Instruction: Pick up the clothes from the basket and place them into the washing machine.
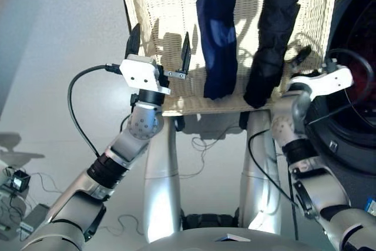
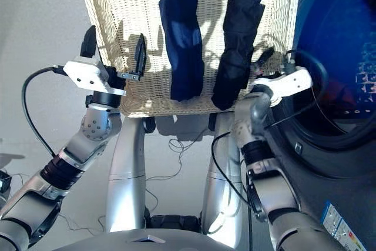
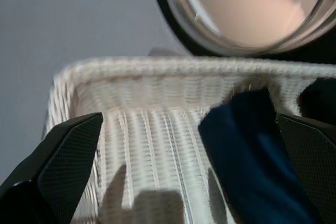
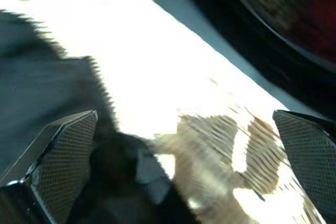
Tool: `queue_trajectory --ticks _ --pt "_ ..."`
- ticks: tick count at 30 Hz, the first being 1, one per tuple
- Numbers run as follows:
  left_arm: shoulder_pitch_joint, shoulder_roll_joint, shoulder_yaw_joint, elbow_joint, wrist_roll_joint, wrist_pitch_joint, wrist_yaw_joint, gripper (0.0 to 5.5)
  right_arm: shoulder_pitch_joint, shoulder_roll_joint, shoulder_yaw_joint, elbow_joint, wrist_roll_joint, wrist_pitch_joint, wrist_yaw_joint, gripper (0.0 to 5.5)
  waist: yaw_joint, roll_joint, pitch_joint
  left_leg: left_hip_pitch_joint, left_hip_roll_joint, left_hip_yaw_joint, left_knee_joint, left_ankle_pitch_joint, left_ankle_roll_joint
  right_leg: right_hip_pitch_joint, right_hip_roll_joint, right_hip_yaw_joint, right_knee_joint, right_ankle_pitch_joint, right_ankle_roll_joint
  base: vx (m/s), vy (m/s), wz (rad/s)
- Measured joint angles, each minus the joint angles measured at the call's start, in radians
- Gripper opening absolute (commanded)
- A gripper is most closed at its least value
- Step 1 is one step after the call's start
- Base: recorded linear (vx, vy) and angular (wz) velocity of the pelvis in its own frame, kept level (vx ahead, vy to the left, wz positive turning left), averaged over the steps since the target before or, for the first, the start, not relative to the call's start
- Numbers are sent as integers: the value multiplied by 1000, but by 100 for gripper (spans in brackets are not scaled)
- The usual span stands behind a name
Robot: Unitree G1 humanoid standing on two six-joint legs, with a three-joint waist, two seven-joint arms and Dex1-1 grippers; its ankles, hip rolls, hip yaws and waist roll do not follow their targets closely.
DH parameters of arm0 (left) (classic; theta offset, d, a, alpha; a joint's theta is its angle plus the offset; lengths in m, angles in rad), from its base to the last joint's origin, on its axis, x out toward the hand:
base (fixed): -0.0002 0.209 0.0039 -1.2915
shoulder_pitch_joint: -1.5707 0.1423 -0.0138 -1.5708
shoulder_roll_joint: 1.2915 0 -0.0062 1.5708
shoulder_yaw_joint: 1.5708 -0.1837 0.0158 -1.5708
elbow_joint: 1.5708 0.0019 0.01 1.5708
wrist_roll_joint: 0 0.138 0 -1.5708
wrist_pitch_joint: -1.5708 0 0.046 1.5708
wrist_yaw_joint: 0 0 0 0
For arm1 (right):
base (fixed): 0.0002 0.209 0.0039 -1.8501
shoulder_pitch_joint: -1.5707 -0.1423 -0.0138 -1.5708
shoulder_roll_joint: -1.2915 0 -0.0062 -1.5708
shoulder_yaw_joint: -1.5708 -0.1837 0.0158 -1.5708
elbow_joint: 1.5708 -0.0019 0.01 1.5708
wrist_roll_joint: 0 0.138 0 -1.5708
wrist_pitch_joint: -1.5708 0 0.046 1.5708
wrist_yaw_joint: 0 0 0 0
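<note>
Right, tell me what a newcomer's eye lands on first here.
Two dark rolls lying side by side in the cream wicker basket: the navy garment in the middle, the black garment to its right. The left pincer hovers open over the bare left part of the basket, the right pincer open by the black roll. The washing machine stands at right.

Head stereo pair looks steeply down over both arms onto the basket [image 1: 147,4]; both wrist cameras view its weave close-up.
</note>
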Motion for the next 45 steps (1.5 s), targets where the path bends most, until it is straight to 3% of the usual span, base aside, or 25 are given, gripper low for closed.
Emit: queue_trajectory --ticks 2,6,8,13,15,17,24,42,43,44,45 --pt "8 -21 -4 62 1 3 -8 550 23 -12 32 -73 -96 15 -1 550 -6 -24 -4 29 9 3 -15 2 1 27 8 -2 -20 9 -12 0 0 0" --pt "23 -60 -9 170 2 23 -11 550 22 -64 79 -212 -302 68 -17 550 -28 -68 -10 86 20 4 -46 -2 -7 85 14 -7 -59 11 -9 0 0 0" --pt "1 -75 -24 258 3 26 -11 550 18 -86 89 -277 -377 94 -20 550 -21 -84 -17 99 26 7 -58 5 -7 97 22 -7 -75 19 -14 0 0 0" --pt "-127 -140 -64 472 -24 64 -22 550 -85 -140 175 -383 -476 173 -1 550 -52 -114 -15 100 35 12 -61 2 -11 99 31 -11 -88 27 -20 -23 -5 -34" --pt "-180 -164 -72 514 -46 74 -27 550 -142 -130 214 -385 -484 199 11 550 -52 -116 -15 101 40 13 -59 -7 -14 99 38 -8 -88 20 -14 43 -6 -42" --pt "-230 -204 -64 588 -77 73 -24 550 -190 -111 254 -385 -484 207 18 550 -52 -118 -14 103 46 14 -59 -6 -14 99 43 -4 -90 25 -23 0 0 0" --pt "-356 -278 -60 732 -200 88 -7 550 -335 -59 349 -387 -472 230 44 550 -73 -135 -6 79 55 21 -59 -6 -21 70 51 -2 -92 27 -26 0 0 0" --pt "-421 -322 -32 771 -243 69 31 550 -413 -17 421 -391 -425 257 63 550 -45 -147 -16 14 74 25 -35 -15 -26 7 73 5 -90 35 -23 0 0 0" --pt "-422 -322 -33 771 -243 68 32 410 -413 -17 422 -391 -425 257 63 550 -44 -147 -16 13 74 25 -35 -15 -26 7 73 5 -91 35 -22 0 0 0" --pt "-421 -322 -33 771 -243 68 38 188 -413 -15 421 -391 -425 258 64 550 -44 -147 -17 13 74 25 -35 -15 -26 7 73 5 -92 36 -22 0 0 0" --pt "-421 -321 -21 772 -243 68 40 56 -413 -15 422 -391 -425 258 64 550 -43 -147 -17 13 74 26 -36 -15 -26 7 73 6 -94 36 -21 0 0 0"
